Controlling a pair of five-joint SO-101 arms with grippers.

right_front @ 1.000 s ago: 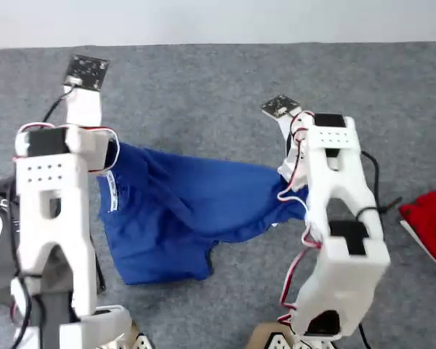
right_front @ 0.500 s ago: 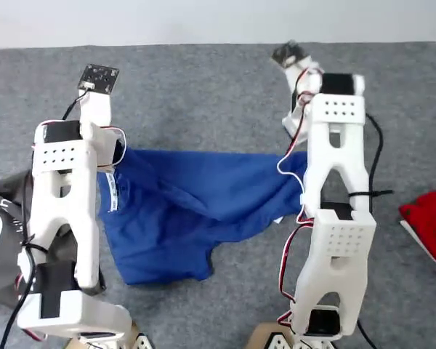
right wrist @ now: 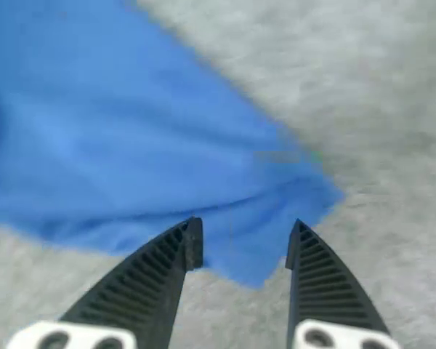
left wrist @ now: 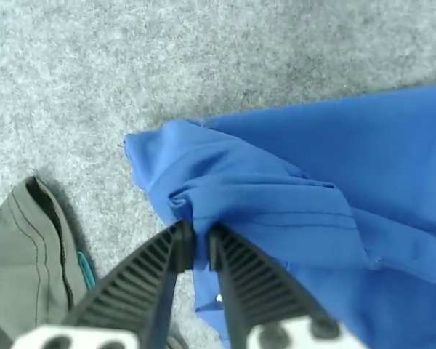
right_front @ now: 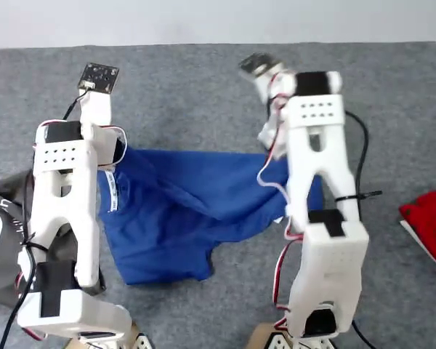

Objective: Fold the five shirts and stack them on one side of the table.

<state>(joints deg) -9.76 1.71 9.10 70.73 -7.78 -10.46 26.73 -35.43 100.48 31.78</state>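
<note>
On the grey table (right_front: pixel 203 80), left jaws pinch the blue shirt (right_front: pixel 189 203) — right jaws spread over its corner.

Grey felt tabletop (right_front: pixel 203 87), white wall (right_front: pixel 203 22) bkgd

- Left arm (right_front: pixel 62 196): white printed shells dotted with rows of small round holes, with black servo blocks (right_front: pixel 58 132) set between them.
- Right arm (right_front: pixel 316 167): the same white shells, with red and white wires (right_front: pixel 271 156) looping along it and a black cable (right_front: pixel 361 156).
- Each wrist carries a small dark circuit board (right_front: pixel 99 75).
- Jaws: black, with ribbed inner faces and white bases.
</note>
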